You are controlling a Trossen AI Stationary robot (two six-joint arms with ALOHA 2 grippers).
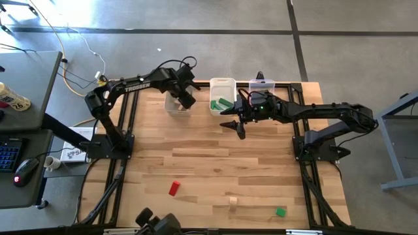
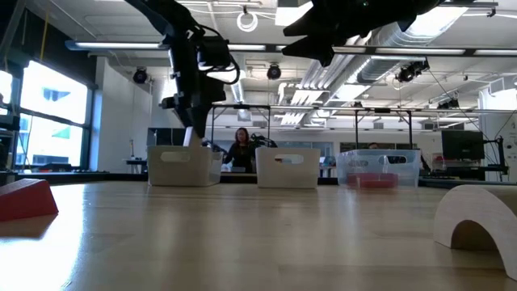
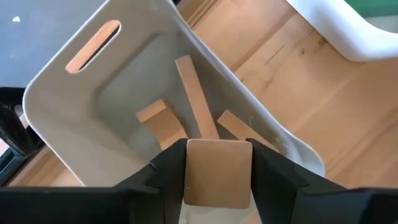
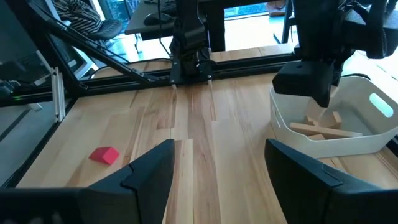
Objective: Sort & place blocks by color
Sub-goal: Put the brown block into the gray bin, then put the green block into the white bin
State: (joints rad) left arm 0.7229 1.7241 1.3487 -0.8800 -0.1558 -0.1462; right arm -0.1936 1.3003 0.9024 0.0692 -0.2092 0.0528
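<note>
From above, the left hand (image 1: 183,98) hangs over the white bin (image 1: 176,104) at the far edge of the counter (image 1: 215,170). The right hand (image 1: 236,124) waits in front of the middle bin (image 1: 223,95), which holds green blocks (image 1: 221,103). A red block (image 1: 174,188), a tan arch block (image 1: 233,202) and a green cube (image 1: 280,211) lie well apart near the front edge. "TROSSEN" is printed on the left arm (image 1: 137,83).

At counter height, the left arm reaches down to the leftmost bin. The red block sits at the left edge and the arch at the right.

The left wrist view shows a flat tan block (image 3: 217,172) between the fingers (image 3: 168,171), directly above the bin with tan planks (image 3: 196,106) inside. The block fills the gap, but I cannot tell whether the fingers grip it or are letting go. It looks light, rigid and smooth-faced, so it should drop cleanly and not break. Pieces like it are best pinched across two flat parallel faces.

The right wrist view shows spread, empty fingers (image 4: 152,168), with the red block on the bare counter ahead.
</note>
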